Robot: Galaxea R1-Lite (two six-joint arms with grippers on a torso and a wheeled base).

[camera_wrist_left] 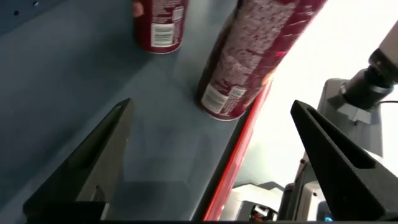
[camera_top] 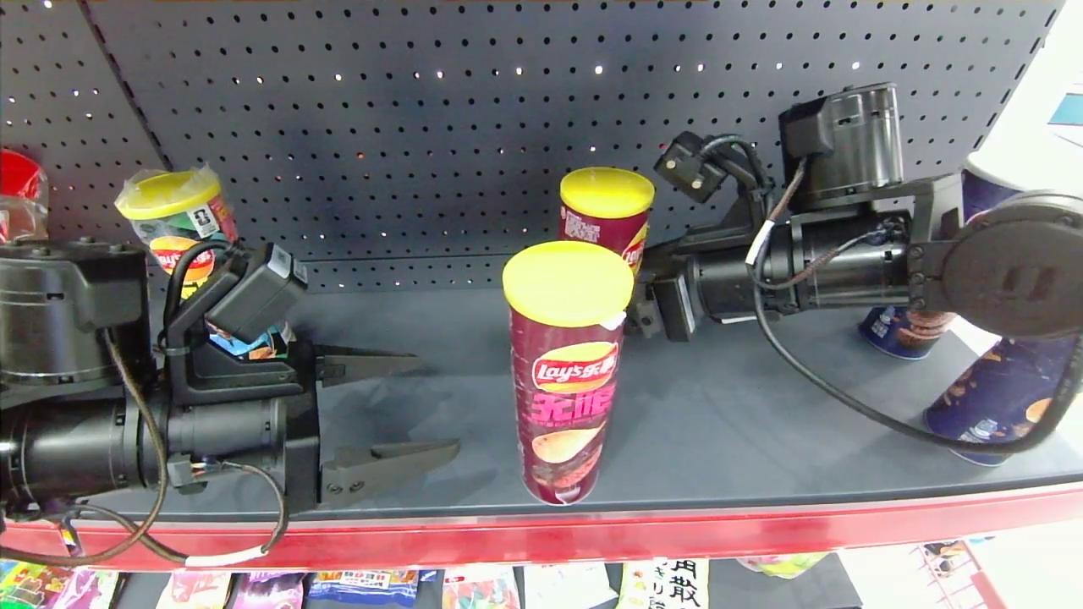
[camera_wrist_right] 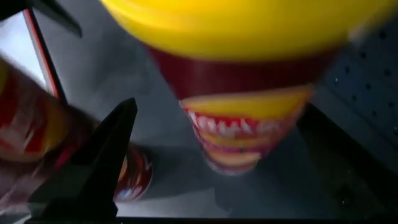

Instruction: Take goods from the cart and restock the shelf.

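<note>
Two maroon chip cans with yellow lids stand on the grey shelf (camera_top: 744,423). The front can (camera_top: 565,372) is near the red front edge, upright and free. The rear can (camera_top: 606,211) stands close to the pegboard. My left gripper (camera_top: 436,404) hovers just left of the front can, open and empty. In the left wrist view its fingers (camera_wrist_left: 93,162) frame the front can's base (camera_wrist_left: 227,93) and the rear can (camera_wrist_left: 158,25). My right gripper (camera_top: 647,309) comes in from the right at the rear can. Its fingers (camera_wrist_right: 93,168) stand open on either side of the rear can (camera_wrist_right: 242,124).
A wrapped yellow-lidded can (camera_top: 173,216) stands at the back left, behind my left arm, with a red item (camera_top: 17,182) beyond it. Blue cans (camera_top: 986,406) stand at the right end. The pegboard (camera_top: 474,127) closes the back. Packaged goods (camera_top: 364,585) hang below the shelf.
</note>
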